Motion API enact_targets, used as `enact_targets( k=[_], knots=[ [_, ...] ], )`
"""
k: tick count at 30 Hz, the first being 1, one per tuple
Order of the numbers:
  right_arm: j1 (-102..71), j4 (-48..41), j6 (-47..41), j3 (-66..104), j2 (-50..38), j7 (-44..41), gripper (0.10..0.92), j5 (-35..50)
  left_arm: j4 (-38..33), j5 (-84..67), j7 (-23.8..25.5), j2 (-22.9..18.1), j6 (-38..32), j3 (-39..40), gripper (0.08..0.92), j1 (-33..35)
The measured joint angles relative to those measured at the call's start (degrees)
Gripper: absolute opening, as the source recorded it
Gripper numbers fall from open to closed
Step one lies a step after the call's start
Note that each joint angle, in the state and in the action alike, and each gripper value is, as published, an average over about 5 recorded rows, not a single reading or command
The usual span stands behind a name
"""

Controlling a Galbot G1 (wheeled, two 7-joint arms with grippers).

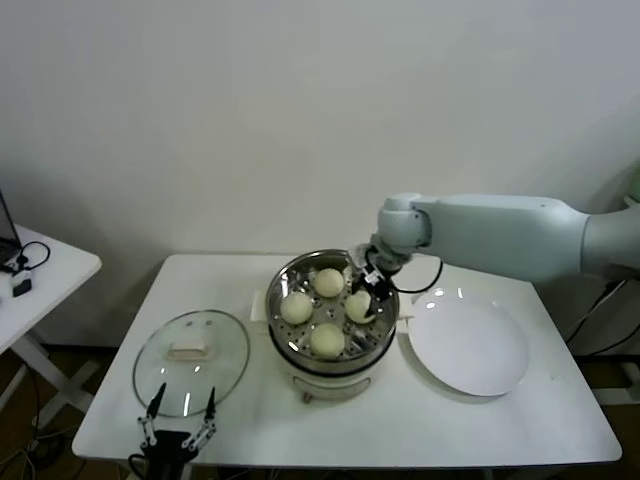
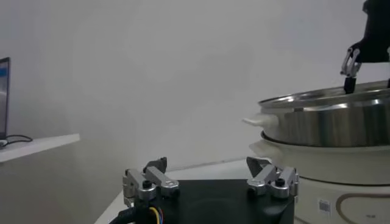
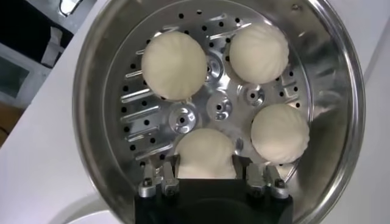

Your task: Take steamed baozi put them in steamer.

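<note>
The steamer (image 1: 276,318) stands mid-table, a shiny steel pot on a cream base. It holds four cream-white baozi on its perforated tray: one far (image 1: 329,281), one left (image 1: 296,307), one near (image 1: 327,340) and one right (image 1: 358,308). My right gripper (image 1: 368,292) reaches down into the pot. In the right wrist view my right gripper (image 3: 205,167) is open around that right baozi (image 3: 205,152), which rests on the tray (image 3: 146,131), with the other three (image 3: 173,65) beyond it. My left gripper (image 1: 178,425) is open and empty at the table's front left.
A round glass lid (image 1: 190,360) lies left of the steamer, just beyond my left gripper. A flat white plate (image 1: 470,345) lies right of the steamer. A white side table (image 1: 40,270) stands at far left. The steamer (image 2: 329,122) fills the left wrist view's side.
</note>
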Motion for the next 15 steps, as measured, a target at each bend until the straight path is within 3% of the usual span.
enact_targets(
  k=[7, 15],
  knots=[
    [1.04, 0.76, 0.45, 0.44, -1.7, 0.04, 0.799, 1.35, -0.65, -0.09, 0.0, 0.0, 0.2, -0.06, 0.823, 0.43],
    [5.69, 4.16, -0.06, 1.83, -7.76, 1.2, 0.823, 5.3, -1.53, -0.15, 0.01, 0.0, 0.55, 0.03, 0.823, 0.75]
  ],
)
